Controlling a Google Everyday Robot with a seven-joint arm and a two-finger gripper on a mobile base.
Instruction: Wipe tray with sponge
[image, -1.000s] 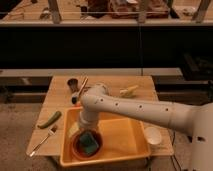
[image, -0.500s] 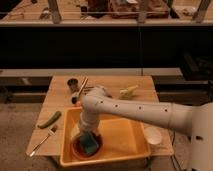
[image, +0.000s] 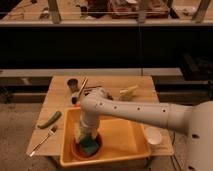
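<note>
The yellow-orange tray (image: 125, 136) sits on the near half of the wooden table. In its left front corner stands a round orange-red bowl (image: 78, 150), and the teal-green sponge (image: 91, 147) lies in that bowl. My white arm comes in from the right and bends down into the tray. Its gripper (image: 86, 138) points down directly onto the sponge, and the wrist hides the sponge's top and where the gripper meets it.
Left of the tray lie a long green vegetable (image: 50, 119) and a fork (image: 42, 141). Behind the tray stand a dark cup (image: 72, 83), a wooden utensil (image: 82, 86) and a pale yellow item (image: 129, 91). A white bowl (image: 152, 135) sits right of the tray.
The gripper has sunk a little lower onto the sponge in the bowl. The tray and the other things have not moved.
</note>
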